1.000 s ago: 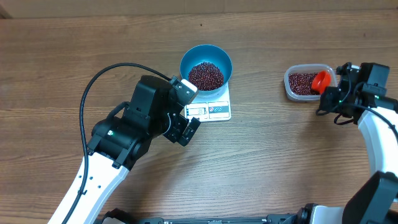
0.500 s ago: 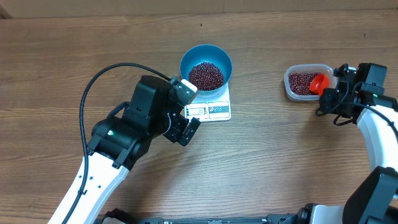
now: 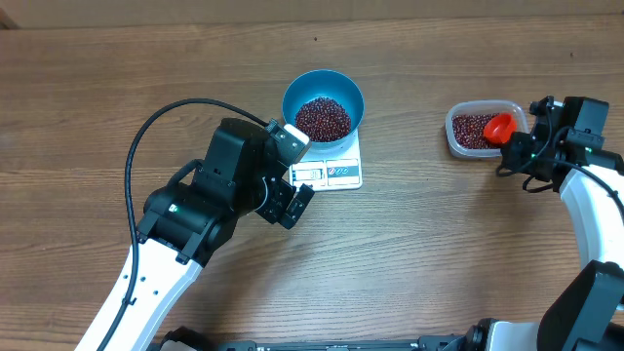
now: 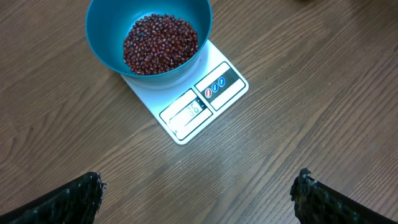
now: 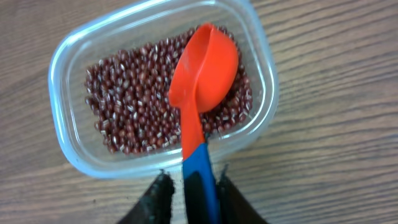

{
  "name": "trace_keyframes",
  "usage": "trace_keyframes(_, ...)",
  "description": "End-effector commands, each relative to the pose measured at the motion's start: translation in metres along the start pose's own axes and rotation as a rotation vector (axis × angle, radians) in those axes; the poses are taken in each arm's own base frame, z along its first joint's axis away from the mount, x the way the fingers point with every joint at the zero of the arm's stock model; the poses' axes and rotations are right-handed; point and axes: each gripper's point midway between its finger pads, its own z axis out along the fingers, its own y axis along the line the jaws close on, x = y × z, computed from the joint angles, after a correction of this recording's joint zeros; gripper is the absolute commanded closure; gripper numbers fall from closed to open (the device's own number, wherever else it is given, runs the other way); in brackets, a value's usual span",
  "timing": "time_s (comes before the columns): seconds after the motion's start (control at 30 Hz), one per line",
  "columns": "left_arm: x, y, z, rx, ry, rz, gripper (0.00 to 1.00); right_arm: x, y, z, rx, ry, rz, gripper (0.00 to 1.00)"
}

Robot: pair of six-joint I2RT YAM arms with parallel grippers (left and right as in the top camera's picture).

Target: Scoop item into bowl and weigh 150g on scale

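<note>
Right now my left claw (image 4: 199,190) hangs wide open and empty near the scale (image 4: 217,87), where the blue bowl (image 4: 102,37) sits holding a heap of beans (image 4: 160,43). My right claw (image 5: 194,183) has its fingers close either side of the blue handle of the spoon (image 5: 205,62), though I cannot tell whether they pinch it; the red scoop lies over more beans in the clear tub (image 5: 62,68).

scale (image 4: 210,99), display (image 4: 186,112) digits too blurred to read, no other legible text
</note>
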Motion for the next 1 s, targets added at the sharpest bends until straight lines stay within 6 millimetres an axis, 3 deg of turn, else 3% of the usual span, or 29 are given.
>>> trace_keyframes(0.0, 0.001, 0.001, 0.000, -0.002, 0.002, 0.016, 0.01, -0.018, -0.003, -0.006, 0.007, -0.049, 0.069, 0.80)
trace_keyframes(0.37, 0.001, 0.001, 0.000, -0.002, 0.002, 0.016, 0.00, -0.023, -0.003, -0.006, 0.005, -0.069, 0.123, 0.83)
trace_keyframes(0.5, 0.001, 0.001, 0.000, -0.002, 0.002, 0.016, 0.00, -0.012, -0.003, -0.005, 0.007, -0.026, 0.142, 0.63)
trace_keyframes(0.63, 0.001, 0.001, 0.000, -0.002, 0.002, 0.016, 0.00, 0.015, -0.004, 0.002, 0.016, 0.055, 0.264, 0.44)
trace_keyframes(0.8, 0.001, 0.001, 0.000, -0.002, 0.002, 0.016, 0.00, 0.046, -0.004, 0.017, 0.012, 0.105, 0.415, 0.37)
trace_keyframes(0.97, 0.000, 0.001, 0.000, -0.002, 0.001, 0.016, 0.01, 0.054, 0.017, 0.032, -0.128, 0.090, 0.512, 0.30)
